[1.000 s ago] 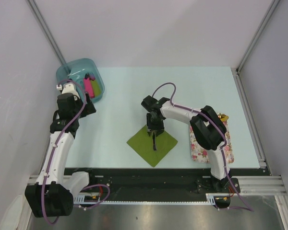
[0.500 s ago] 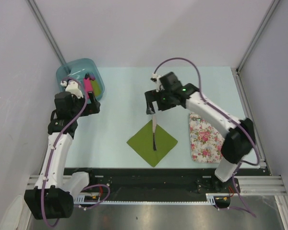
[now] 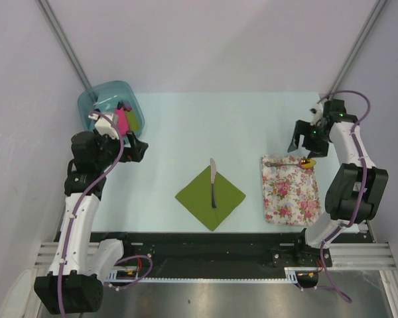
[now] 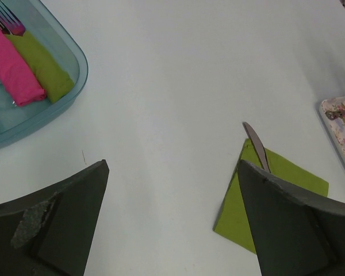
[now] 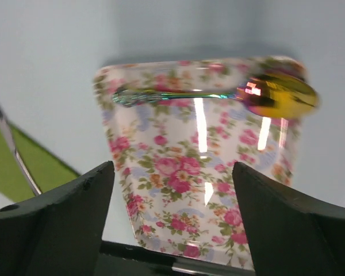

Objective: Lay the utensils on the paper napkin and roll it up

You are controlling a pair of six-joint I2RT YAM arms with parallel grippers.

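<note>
Since the spoon (image 3: 288,162) is the utensil not yet on the paper napkin (image 3: 196,197), we judge it the thing to handle next. It lies flat across the far edge of the floral mat (image 3: 292,195), its glossy bowl at the mat's far right corner. It looks light, stiff and slick, with a thin handle that gives the fingers little height. We would pinch across the middle of the handle (image 5: 178,96), clear of the rounded bowl. The mat looks thin and may slide if pressed.

The knife (image 3: 213,185) already rests on the napkin, which sits diamond-wise near the middle of the table's near edge. The blade tip overhangs the napkin's far corner. The paper is soft and easily shifted or torn, so we would set the spoon down gently beside the knife.

The right gripper (image 3: 308,144) hovers over the mat's far edge, jaws wide apart and holding nothing. The left gripper (image 3: 138,147), also spread and empty, hangs near the teal bin (image 3: 109,93) of rolled napkins at the far left corner.

Bare table (image 3: 252,119) lies between mat and napkin, so the carry looks unobstructed; the right edge is close.
</note>
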